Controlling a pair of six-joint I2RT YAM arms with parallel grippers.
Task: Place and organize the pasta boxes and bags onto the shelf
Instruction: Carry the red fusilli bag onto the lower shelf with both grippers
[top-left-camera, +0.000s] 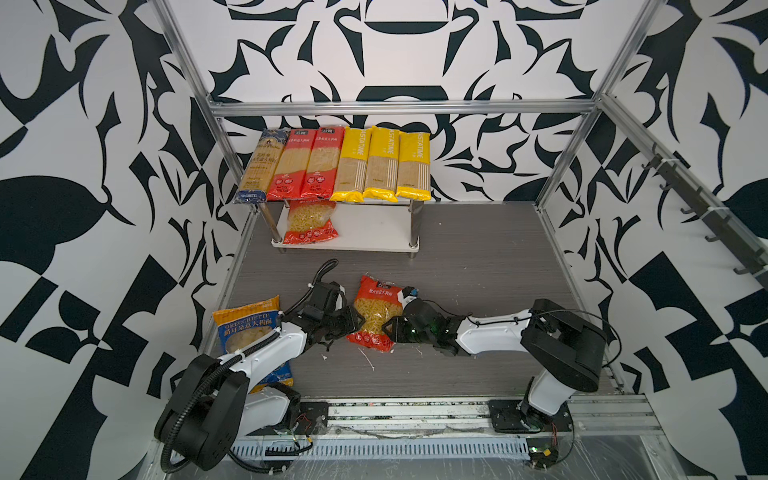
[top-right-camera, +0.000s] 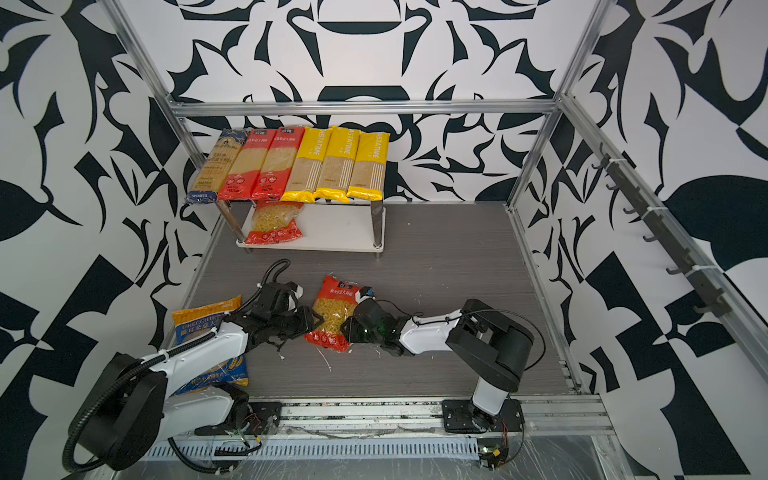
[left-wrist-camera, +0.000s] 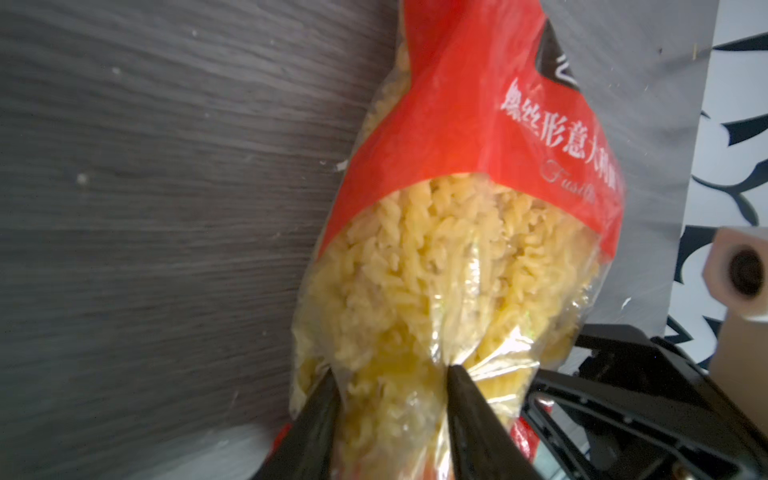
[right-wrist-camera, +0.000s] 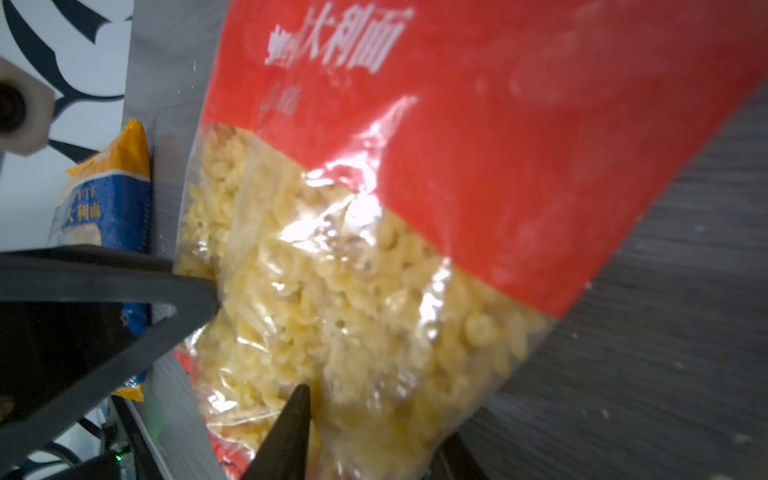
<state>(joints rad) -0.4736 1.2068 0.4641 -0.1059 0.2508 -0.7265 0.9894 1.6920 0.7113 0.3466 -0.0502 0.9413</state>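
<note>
Where the near rail (top-left-camera: 415, 415) carries both bases, the two arms fold low and reach inward toward the middle of the table (top-left-camera: 478, 282).

Left arm: it rises from the near-left base, and its white forearm slants forward and to the right. It passes over the blue-orange packet (top-left-camera: 245, 328), which lies flat at the table's left edge and is partly covered by the arm. The wrist points right.

Right arm: it rises from the near-right base, its black elbow is bent sharply, and its white forearm runs nearly level toward the left.

Left gripper (top-left-camera: 358, 322): in the left wrist view its two dark fingers (left-wrist-camera: 457, 386) bite into the clear film with pasta bunched between them. It is clenched on the near short red packet (top-left-camera: 376, 313).

Right gripper (top-left-camera: 388, 326): it meets the same packet from the opposite side. In the right wrist view one finger presses the film and the other shows only at the picture's edge, with the packet's lower part between them, so it too is grasping the packet.

The near short red packet lies mid-table, slanted, between the two grippers in both top views.

Beyond stands the shelf (top-left-camera: 374, 232), against the far wall.
- Lower board: the far short red packet (top-left-camera: 309, 224), at the left.
- Upper board, left to right, side by side: the dark-blue packet (top-left-camera: 259, 166), two long red packets (top-left-camera: 307, 164) and three long yellow packets (top-left-camera: 382, 164).
</note>
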